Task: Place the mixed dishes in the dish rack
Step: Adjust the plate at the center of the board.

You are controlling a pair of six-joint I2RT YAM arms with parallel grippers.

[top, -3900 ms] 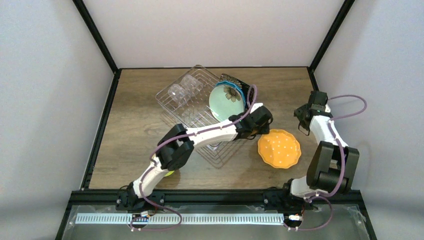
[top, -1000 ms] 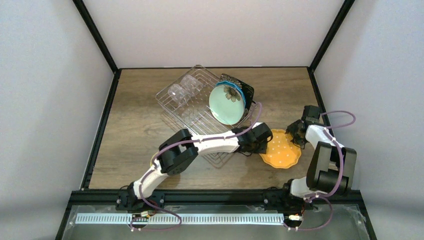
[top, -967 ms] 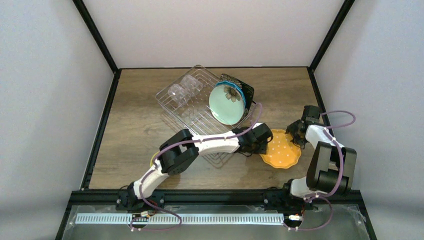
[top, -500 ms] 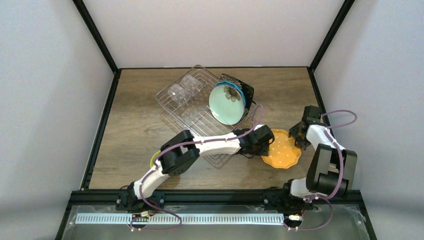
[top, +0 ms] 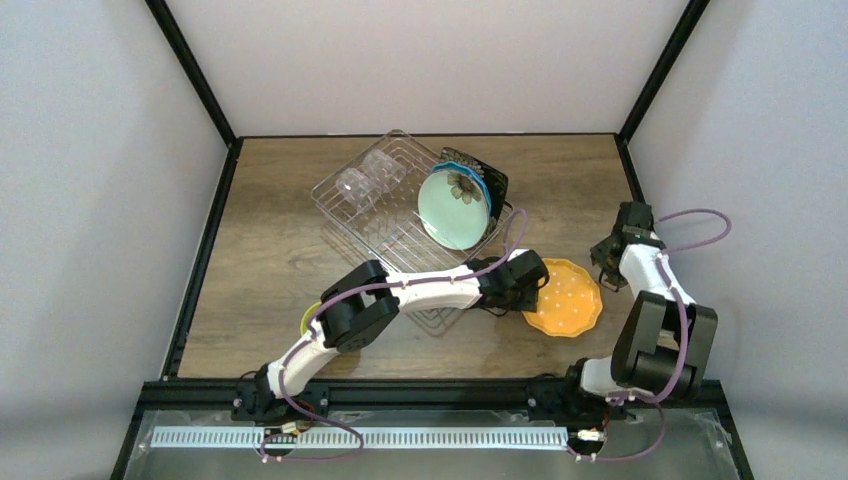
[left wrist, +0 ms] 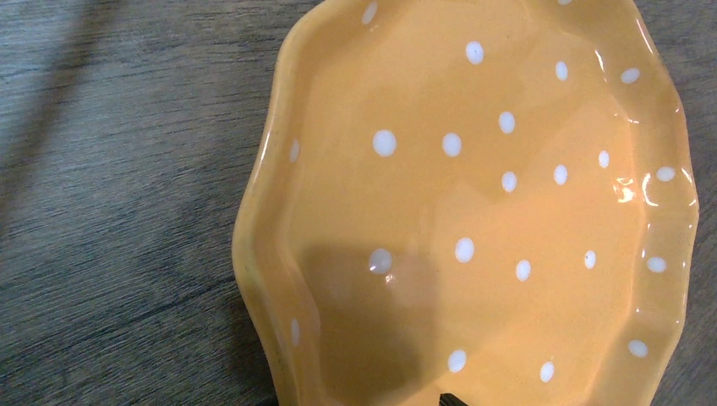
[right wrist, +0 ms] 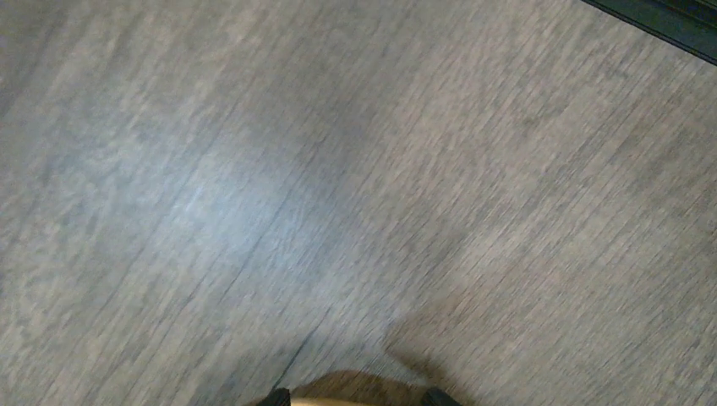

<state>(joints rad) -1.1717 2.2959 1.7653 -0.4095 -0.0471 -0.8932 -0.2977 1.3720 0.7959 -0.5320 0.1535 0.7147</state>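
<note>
Left gripper (top: 535, 293) hangs spread wide at the orange white-dotted plate (top: 568, 300), probably to straddle its rim. Right gripper (top: 607, 257), also spread, hovers empty just beside.

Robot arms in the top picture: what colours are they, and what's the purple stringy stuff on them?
Both the left arm and the right arm have white tube-shaped links joined by chunky black joints. A thin purple cable runs along each arm in loose loops. The left gripper and the right gripper at the ends are black.
</note>
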